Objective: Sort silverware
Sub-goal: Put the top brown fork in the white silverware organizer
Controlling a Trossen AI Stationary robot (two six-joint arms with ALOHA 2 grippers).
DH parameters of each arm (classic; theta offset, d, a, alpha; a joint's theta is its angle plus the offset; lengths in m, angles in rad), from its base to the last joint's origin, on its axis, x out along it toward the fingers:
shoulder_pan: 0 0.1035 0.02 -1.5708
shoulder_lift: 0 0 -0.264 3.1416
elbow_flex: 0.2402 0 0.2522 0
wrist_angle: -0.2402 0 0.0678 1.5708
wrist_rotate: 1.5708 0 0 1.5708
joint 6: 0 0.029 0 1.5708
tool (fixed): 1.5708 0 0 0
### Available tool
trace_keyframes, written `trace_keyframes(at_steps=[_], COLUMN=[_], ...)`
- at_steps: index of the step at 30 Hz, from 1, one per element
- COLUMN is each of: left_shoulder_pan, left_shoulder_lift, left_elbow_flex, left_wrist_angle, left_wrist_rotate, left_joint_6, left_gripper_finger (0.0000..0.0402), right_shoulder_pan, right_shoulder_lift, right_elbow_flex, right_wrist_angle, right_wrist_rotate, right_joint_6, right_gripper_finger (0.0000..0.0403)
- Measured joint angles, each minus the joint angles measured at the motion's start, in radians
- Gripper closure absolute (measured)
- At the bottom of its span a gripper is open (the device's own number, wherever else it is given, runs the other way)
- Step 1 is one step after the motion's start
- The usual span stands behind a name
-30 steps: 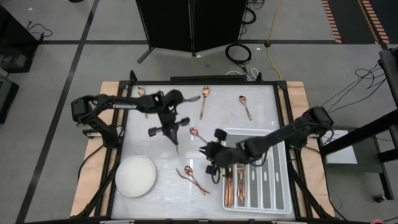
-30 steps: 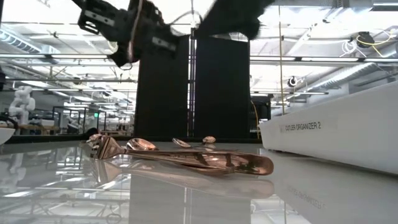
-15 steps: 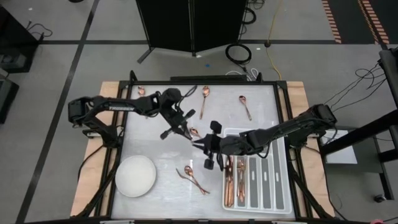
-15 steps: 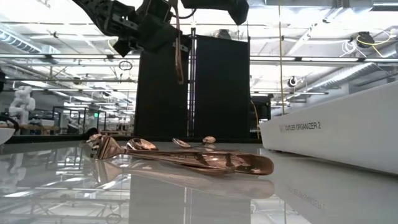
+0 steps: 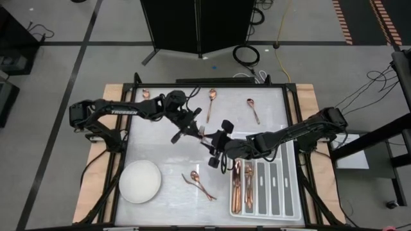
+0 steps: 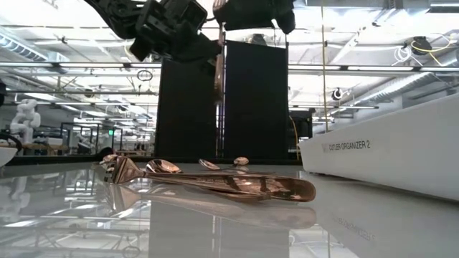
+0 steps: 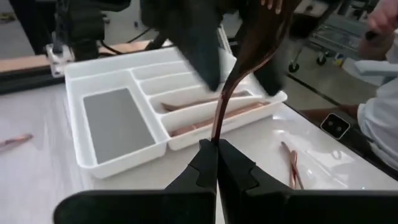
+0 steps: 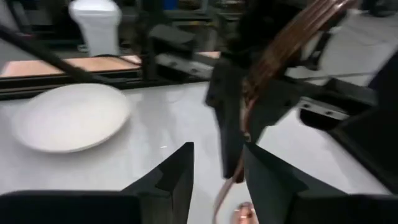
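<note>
A copper fork (image 6: 219, 64) is held nearly upright above the middle of the table, between my two grippers. My left gripper (image 5: 191, 130) is shut on it. My right gripper (image 5: 215, 140) faces it from the tray side, open; its fingers (image 8: 165, 180) stand on either side of the fork (image 8: 239, 168) with a gap showing. More silverware lies on the table: spoons near the far edge (image 5: 212, 97) (image 5: 253, 110) (image 5: 146, 95) and a small heap (image 5: 199, 185) toward the near edge. Other pieces (image 5: 241, 186) lie in the tray's left compartments. My left gripper pinches the fork's slim handle (image 7: 216, 132) between its two shut fingers, at their free ends. The fingers come nearly level from the table's left and lie across the fork. The fork stands almost upright, wide end up, lifted clear of the table.
The white divided tray (image 5: 273, 192) stands at the near right, under my right arm. A white round bowl (image 5: 140, 181) sits at the near left. A person's sleeve (image 7: 379, 118) shows beyond the table's edge.
My left gripper has carried the fork toward the table's right, tipping it from pointing down toward level, so the fork now stands by my right gripper. My right gripper has risen from the tray's end and come toward the fork.
</note>
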Motion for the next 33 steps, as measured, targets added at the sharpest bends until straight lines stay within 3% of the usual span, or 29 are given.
trace_keyframes(at_steps=[8, 18, 21, 26, 33], left_shoulder_pan=[-0.015, -0.023, -0.025, -0.026, -0.026], left_shoulder_lift=[0.0, 0.0, 0.0, 0.0, 0.0], left_elbow_flex=[0.0, 0.0, 0.0, 0.0, 0.0], left_wrist_angle=[0.063, 0.068, 0.069, 0.064, 0.056], left_wrist_rotate=[-0.01, -0.011, -0.011, -0.011, -0.006], left_joint_6=[-0.011, -0.021, -0.022, -0.031, -0.047], left_gripper_finger=[0.0402, 0.0402, 0.0402, 0.0402, 0.0368], right_shoulder_pan=[0.006, -0.013, -0.015, -0.014, -0.014], right_shoulder_lift=[0.001, 0.001, 0.001, 0.001, 0.001], right_elbow_flex=[0.0, 0.0, 0.0, 0.0, 0.0], right_wrist_angle=[-0.053, 0.022, 0.045, 0.046, 0.056], right_wrist_rotate=[0.049, 0.074, 0.072, 0.033, -0.003], right_joint_6=[0.027, -0.041, -0.06, -0.084, -0.083], right_gripper_finger=[0.0278, 0.0283, 0.0307, 0.0391, 0.0401])
